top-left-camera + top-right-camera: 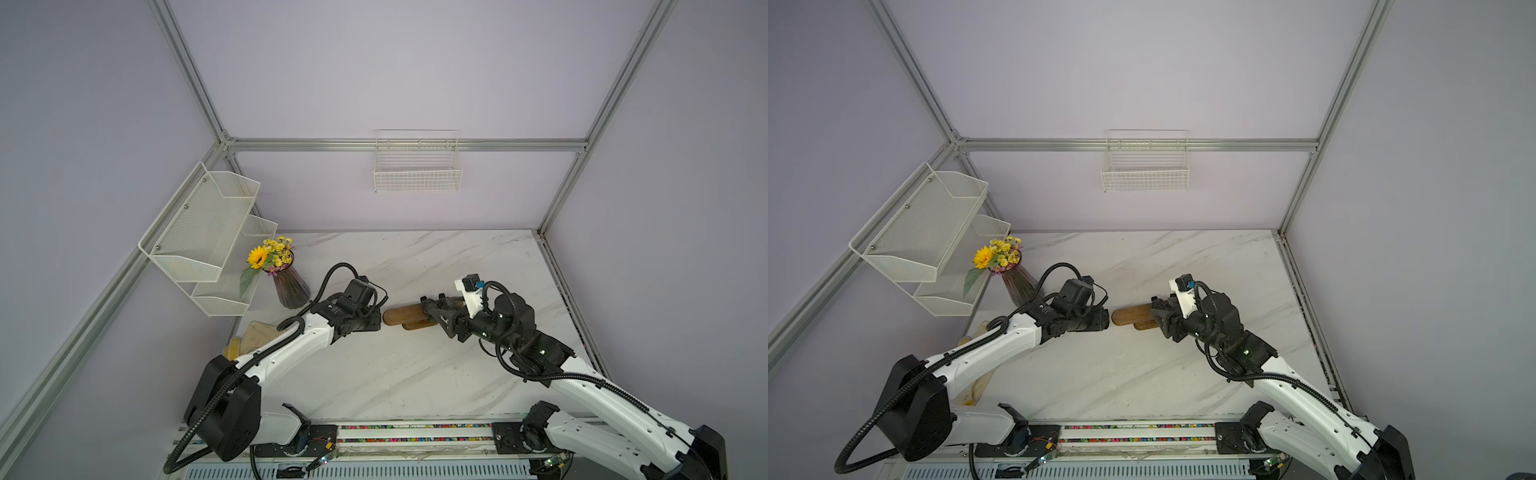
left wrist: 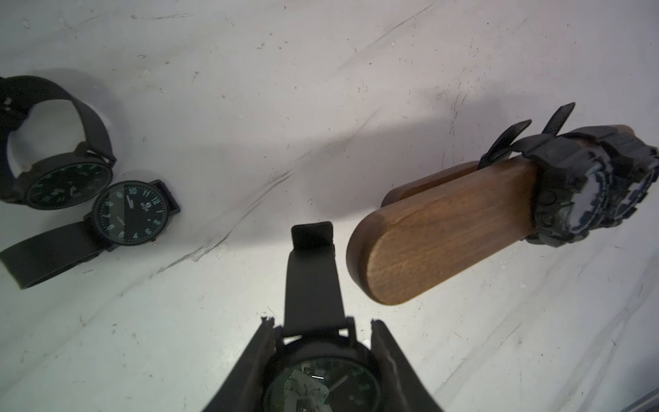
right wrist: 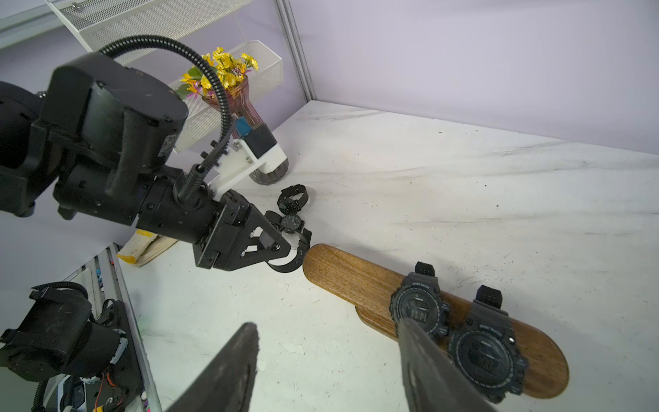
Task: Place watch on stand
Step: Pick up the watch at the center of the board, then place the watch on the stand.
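Note:
The stand [image 3: 349, 278] is a brown wooden bar on an oval base, seen in both top views [image 1: 401, 316] [image 1: 1129, 316]. Two black sport watches [image 3: 419, 310] [image 3: 486, 360] sit strapped round its right half. My left gripper [image 2: 322, 323] is shut on a black round-dial watch [image 2: 322, 381]. That watch's strap loop [image 3: 289, 265] hangs just off the stand's bare left end [image 2: 445, 232]. My right gripper [image 3: 328, 324] is open and empty above the stand's right part, one finger in front of the nearer sport watch.
Two more black round-dial watches [image 2: 69, 183] [image 2: 132, 214] lie on the marble table behind the left gripper. A vase of yellow flowers [image 1: 291, 286] stands at the back left under a white mesh shelf [image 1: 208, 232]. A wire basket [image 1: 417, 170] hangs on the back wall.

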